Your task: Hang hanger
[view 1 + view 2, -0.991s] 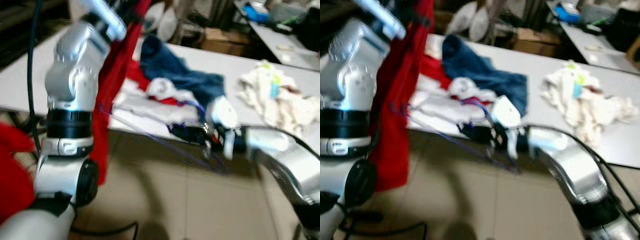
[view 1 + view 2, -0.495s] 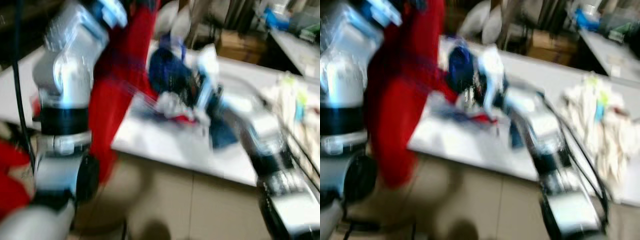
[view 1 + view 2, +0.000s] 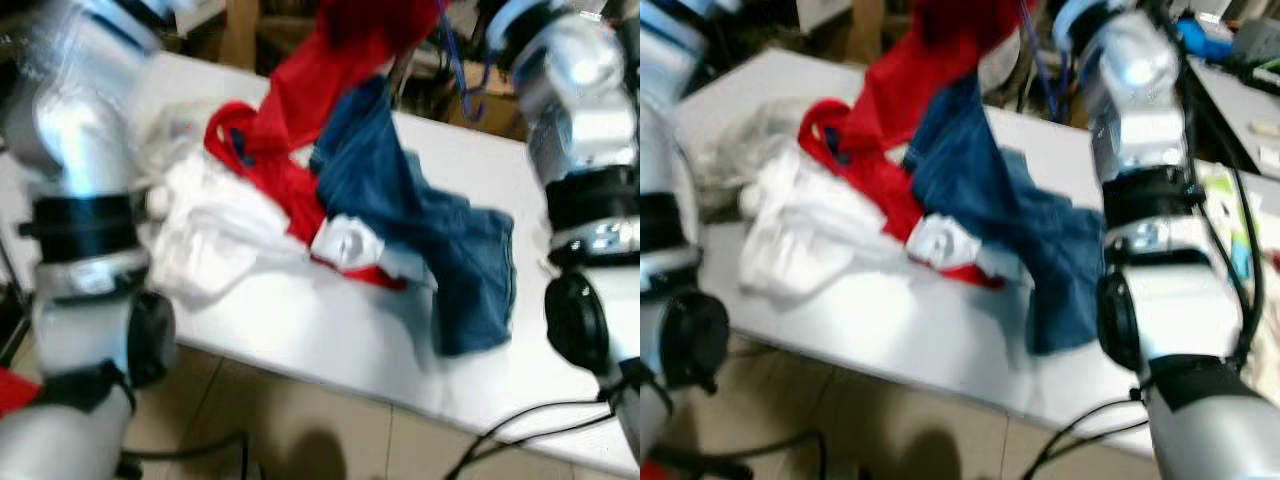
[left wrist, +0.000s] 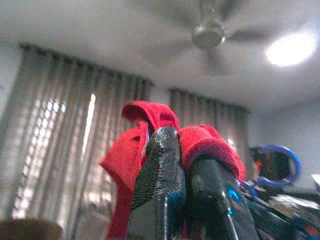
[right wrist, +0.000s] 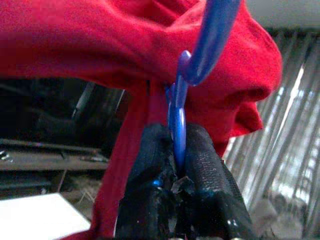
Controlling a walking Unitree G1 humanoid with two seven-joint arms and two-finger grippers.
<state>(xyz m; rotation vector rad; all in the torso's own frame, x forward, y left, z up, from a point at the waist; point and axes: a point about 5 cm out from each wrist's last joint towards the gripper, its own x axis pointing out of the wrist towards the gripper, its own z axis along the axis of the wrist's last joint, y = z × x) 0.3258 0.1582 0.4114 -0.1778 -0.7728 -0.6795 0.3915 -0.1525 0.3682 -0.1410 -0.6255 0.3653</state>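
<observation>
no readable writing anywhere. the right gripper [image 5: 179,150] has its black fingers clamped on the thin blue plastic hanger [image 5: 200,60], raised against the red cloth garment [image 5: 100,45]. the left gripper [image 4: 181,150] pinches that garment. head views add a white table [image 3: 330,340] with a blue garment [image 3: 420,220].

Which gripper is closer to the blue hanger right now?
Right. The right gripper is clamped on the blue hanger; the left gripper grips the red garment beside it.
</observation>
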